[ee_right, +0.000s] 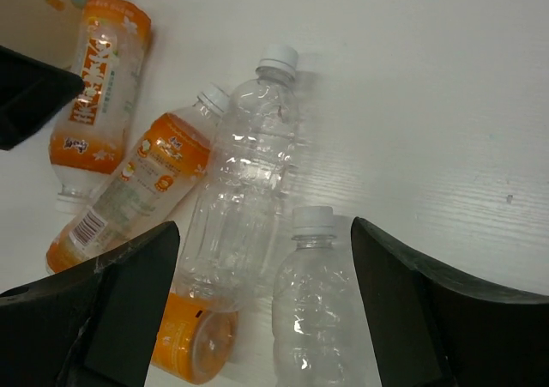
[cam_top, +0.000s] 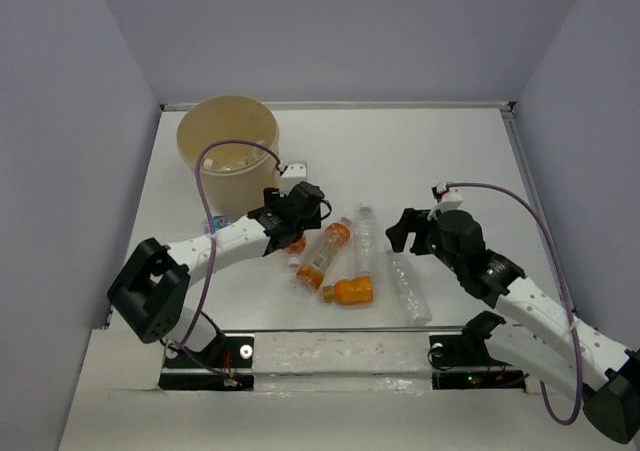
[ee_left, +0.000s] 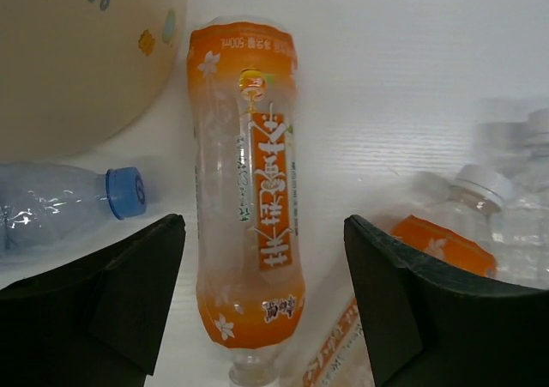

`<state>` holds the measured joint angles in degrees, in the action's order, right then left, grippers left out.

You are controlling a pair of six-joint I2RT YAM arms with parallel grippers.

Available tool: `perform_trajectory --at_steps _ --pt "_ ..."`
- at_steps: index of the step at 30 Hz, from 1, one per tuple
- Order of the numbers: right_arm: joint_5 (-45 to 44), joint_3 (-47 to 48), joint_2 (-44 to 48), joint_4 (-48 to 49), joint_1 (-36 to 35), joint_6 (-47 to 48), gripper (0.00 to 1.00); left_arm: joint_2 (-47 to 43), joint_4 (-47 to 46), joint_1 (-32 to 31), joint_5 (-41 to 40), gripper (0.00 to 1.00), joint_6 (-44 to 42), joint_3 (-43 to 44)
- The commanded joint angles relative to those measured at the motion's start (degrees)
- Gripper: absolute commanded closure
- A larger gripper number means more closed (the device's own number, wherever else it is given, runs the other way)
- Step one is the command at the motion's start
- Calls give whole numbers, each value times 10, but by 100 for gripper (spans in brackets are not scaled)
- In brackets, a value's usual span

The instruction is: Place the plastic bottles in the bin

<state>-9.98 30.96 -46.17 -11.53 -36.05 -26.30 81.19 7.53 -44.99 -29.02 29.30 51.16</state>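
Straddling 1 orange bottle (ee_left: 249, 190): left hand (ee_left: 264, 224) is spread wide, with its fingers (ee_left: 111, 293) on either side of the bottle and a gap on both sides. It grips nothing. The bottle lies flat on the desk (ee_left: 412, 78), neck toward the camera and base toward the bin (ee_left: 77, 52).

Label is orange with white flowers. An orange centre strip carries big white East Asian characters I can't read. "500ml" is legible in the small print at the base end.

The bin wall sits close at upper left in the left wrist view, with small coloured motifs too partial to make out. A blue-capped bottle (ee_left: 51, 207) of clear plastic lies just left of the left finger, cap pointing at the orange one but apart from it.

Right hand (ee_right: 264, 228) is also wide open and holds nothing. It is over 2 white-capped bottles of bare clear plastic, the tall clear bottle (ee_right: 249, 190) and the short clear bottle (ee_right: 313, 305). They lie side by side, caps away from the camera. Can't tell whether the fingers touch the desk.

Left of them is the barcode bottle (ee_right: 137, 190), with a white cap, orange label, barcode and small round graphics. Its text is too small to read. The 3rd orange bottle (ee_right: 193, 348) shows only its end, at the bottom edge just beside the tall clear one's base.

Top view: the bin stands upright at the far left of the desk. The 6 bottles I can count lie outside it, 5 clustered mid-desk at or between the 2 hands, the blue-capped one by the bin.
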Motion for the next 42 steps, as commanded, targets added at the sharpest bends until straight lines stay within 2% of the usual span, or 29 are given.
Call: perform_trajectory --at_steps 1,9,12,15,18,21,23,25,27,33,35,38,42 --pt "-35 -16 28 -19 0 -19 14 36 -8 -4 -100 15 20 31" --pt "-44 -6 -15 -63 0 -42 9 154 -32 -1 -130 14 11 63" --pt "-40 3 -44 -82 0 -67 0 172 -45 0 -121 16 8 68" --pt "-9 21 -92 -127 0 -88 0 180 -59 0 -123 21 4 75" --pt "11 22 -111 -130 0 -96 0 181 -71 2 -118 22 3 69" --pt "5 7 -128 -120 0 -117 0 180 -92 2 -105 35 4 58" --pt "17 4 -158 -117 0 -128 2 169 -104 2 -93 49 1 54" --pt "21 6 -175 -117 0 -128 4 152 -113 2 -84 54 -6 51" --pt "22 7 -182 -118 0 -134 10 95 -123 1 -61 57 -15 48" --pt "-12 3 -154 -121 0 -144 20 -35 -146 0 -27 59 -48 60" --pt "-26 11 -152 -129 0 -142 31 -62 -158 0 -17 59 -59 70" --pt "-48 31 -154 -151 0 -143 41 -103 -143 2 -22 59 -87 140" --pt "-71 38 -126 -168 0 -147 47 -118 -111 35 -23 60 -128 215"
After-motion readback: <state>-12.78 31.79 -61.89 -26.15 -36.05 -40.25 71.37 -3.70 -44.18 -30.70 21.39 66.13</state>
